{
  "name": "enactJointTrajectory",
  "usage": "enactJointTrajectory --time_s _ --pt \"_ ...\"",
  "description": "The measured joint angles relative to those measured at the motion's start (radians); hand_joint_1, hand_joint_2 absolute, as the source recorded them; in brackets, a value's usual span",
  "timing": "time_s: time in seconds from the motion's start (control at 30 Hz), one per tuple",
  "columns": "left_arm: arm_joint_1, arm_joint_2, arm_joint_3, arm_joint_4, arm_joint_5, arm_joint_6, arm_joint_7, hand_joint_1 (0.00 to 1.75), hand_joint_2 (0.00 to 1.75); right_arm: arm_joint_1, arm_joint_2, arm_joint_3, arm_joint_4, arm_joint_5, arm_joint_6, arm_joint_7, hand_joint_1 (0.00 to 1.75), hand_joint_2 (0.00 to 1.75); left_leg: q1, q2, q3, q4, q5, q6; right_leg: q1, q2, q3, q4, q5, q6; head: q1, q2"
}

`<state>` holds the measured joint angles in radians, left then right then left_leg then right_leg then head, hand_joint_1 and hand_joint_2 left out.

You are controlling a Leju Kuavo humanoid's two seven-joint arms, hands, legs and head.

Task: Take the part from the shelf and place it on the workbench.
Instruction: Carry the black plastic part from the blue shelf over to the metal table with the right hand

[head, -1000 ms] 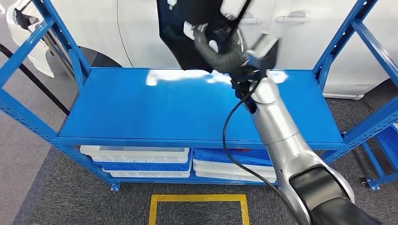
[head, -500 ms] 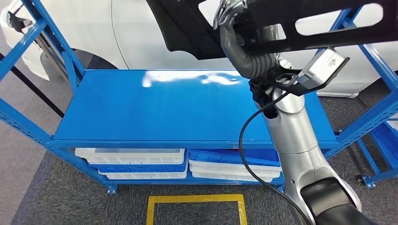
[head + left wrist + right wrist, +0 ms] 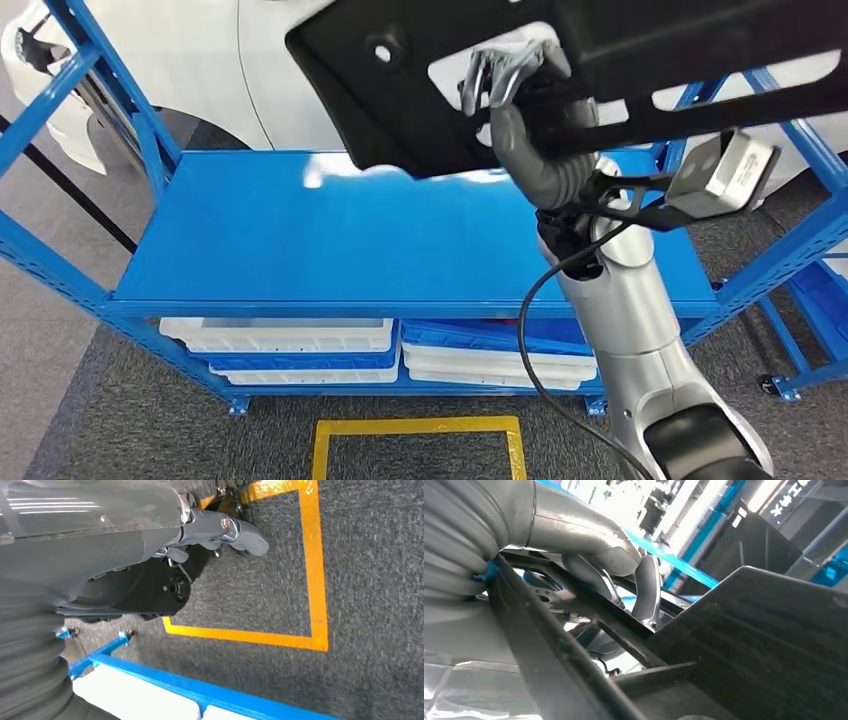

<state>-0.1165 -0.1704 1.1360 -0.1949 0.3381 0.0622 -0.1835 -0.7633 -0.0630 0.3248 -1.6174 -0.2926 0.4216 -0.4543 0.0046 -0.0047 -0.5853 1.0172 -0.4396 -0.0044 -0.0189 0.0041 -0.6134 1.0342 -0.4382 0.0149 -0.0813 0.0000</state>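
The right hand [image 3: 515, 85] grips the black part [image 3: 400, 100] through a cutout, holding it across the top of the frame above the blue shelf [image 3: 330, 240]. Its long axis runs left to right, flat face tilted toward the camera. The left hand [image 3: 220, 532] hangs with fingers curled, holding nothing.
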Motion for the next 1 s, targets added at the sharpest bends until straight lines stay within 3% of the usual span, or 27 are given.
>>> enactJointTrajectory --time_s 0.1,0.2,0.27,0.3,0.33,0.43,0.47,0.57,0.63,0.73,0.77,0.8,0.83,0.9,0.97,1.0 --pt "0.001 0.0 0.002 0.0 0.0 0.009 -0.002 0.0 1.75 0.047 -0.006 0.013 -0.01 0.003 0.013 -0.005 1.75 1.75 0.004 0.002 -0.005 0.02 -0.019 -0.016 -0.001 0.001 0.002 -0.004 0.002 -0.018 0.0 0.0" --pt "0.001 0.0 0.015 0.0 0.0 0.012 0.007 0.0 1.75 0.131 -0.011 0.035 -0.018 0.014 0.031 -0.011 1.75 1.75 0.007 0.003 -0.073 0.174 -0.105 -0.025 0.001 -0.004 0.004 -0.006 0.003 -0.031 0.0 0.0" --pt "0.002 0.001 0.025 0.0 0.0 0.01 0.025 0.0 1.75 0.182 -0.014 0.053 -0.013 0.029 0.033 0.001 1.75 1.75 0.007 0.003 -0.114 0.266 -0.138 -0.025 0.004 -0.005 0.003 -0.005 0.004 -0.035 0.0 0.0" --pt "0.002 0.001 0.028 0.0 0.0 0.006 0.035 0.0 1.75 0.201 -0.014 0.062 -0.009 0.037 0.025 0.007 1.75 1.75 0.006 0.003 -0.111 0.265 -0.129 -0.023 0.006 -0.005 0.002 -0.004 0.005 -0.036 0.0 0.0" --pt "0.002 0.002 0.03 0.0 0.0 0.003 0.043 0.0 1.75 0.216 -0.015 0.069 -0.005 0.043 0.012 0.011 1.75 1.75 0.006 0.003 -0.091 0.225 -0.103 -0.018 0.008 -0.004 0.002 -0.004 0.005 -0.036 0.0 0.0" --pt "-0.003 0.002 0.028 0.0 0.0 -0.002 0.059 0.0 1.75 0.244 -0.026 0.074 -0.005 0.046 -0.029 0.015 1.75 1.75 -0.001 0.001 0.002 0.044 -0.024 0.001 0.013 -0.003 0.0 -0.001 0.008 -0.03 0.0 0.0" --pt "-0.004 0.002 0.026 0.0 0.0 -0.002 0.065 0.0 1.75 0.254 -0.033 0.074 -0.01 0.045 -0.036 0.016 1.75 1.75 -0.004 0.001 0.014 0.017 -0.017 0.005 0.013 -0.004 -0.002 -0.001 0.01 -0.026 0.0 0.0" --pt "-0.002 0.0 0.019 0.0 0.0 -0.005 0.083 0.0 1.75 0.284 -0.051 0.073 -0.026 0.041 -0.039 0.018 1.75 1.75 -0.006 0.002 0.012 0.001 -0.004 0.015 0.011 -0.004 -0.006 -0.002 0.016 -0.008 0.0 0.0" --pt "-0.003 -0.002 0.017 0.0 0.0 -0.007 0.09 0.0 1.75 0.289 -0.054 0.073 -0.034 0.038 -0.036 0.023 1.75 1.75 -0.002 0.007 0.006 -0.013 0.013 0.027 0.009 -0.002 -0.022 0.035 -0.024 0.003 0.0 0.0" --pt "-0.005 -0.004 0.016 0.0 0.0 -0.009 0.091 0.0 1.75 0.291 -0.054 0.073 -0.038 0.035 -0.035 0.035 1.75 1.75 -0.003 0.011 -0.018 -0.016 0.035 0.038 0.004 -0.002 -0.078 0.206 -0.147 0.015 0.0 0.0" --pt "-0.005 -0.005 0.016 0.0 0.0 -0.01 0.09 0.0 1.75 0.291 -0.055 0.073 -0.038 0.034 -0.035 0.037 1.75 1.75 -0.003 0.012 -0.028 -0.014 0.042 0.037 0.002 -0.002 -0.086 0.249 -0.166 0.019 0.0 0.0" --pt "-0.005 -0.005 0.016 0.0 0.0 -0.011 0.088 0.0 1.75 0.292 -0.055 0.072 -0.038 0.032 -0.035 0.038 1.75 1.75 -0.003 0.012 -0.039 -0.011 0.048 0.035 -0.001 -0.002 -0.075 0.255 -0.164 0.022 0.0 0.0" --pt "-0.005 -0.005 0.016 0.0 0.0 -0.012 0.086 0.0 1.75 0.292 -0.056 0.072 -0.038 0.029 -0.035 0.038 1.75 1.75 -0.002 0.012 -0.051 -0.007 0.055 0.033 -0.003 -0.003 -0.046 0.226 -0.146 0.024 0.0 0.0" --pt "-0.005 -0.005 0.015 0.0 0.0 -0.013 0.082 0.0 1.75 0.29 -0.056 0.071 -0.038 0.025 -0.035 0.039 1.75 1.75 -0.002 0.011 -0.072 0.003 0.067 0.024 -0.008 -0.003 0.047 0.095 -0.105 0.024 0.0 0.0" --pt "-0.006 -0.005 0.014 0.0 0.0 -0.016 0.081 0.0 1.75 0.29 -0.057 0.067 -0.039 0.023 -0.036 0.04 1.75 1.75 -0.003 0.009 -0.083 0.009 0.078 0.013 -0.005 0.001 0.098 0.01 -0.089 0.015 0.0 0.0" --pt "-0.006 -0.006 0.014 0.0 0.0 -0.017 0.08 0.0 1.75 0.29 -0.057 0.064 -0.04 0.023 -0.037 0.041 1.75 1.75 -0.004 0.008 -0.086 0.009 0.086 0.006 -0.001 0.004 0.1 -0.001 -0.088 0.007 0.0 0.0"
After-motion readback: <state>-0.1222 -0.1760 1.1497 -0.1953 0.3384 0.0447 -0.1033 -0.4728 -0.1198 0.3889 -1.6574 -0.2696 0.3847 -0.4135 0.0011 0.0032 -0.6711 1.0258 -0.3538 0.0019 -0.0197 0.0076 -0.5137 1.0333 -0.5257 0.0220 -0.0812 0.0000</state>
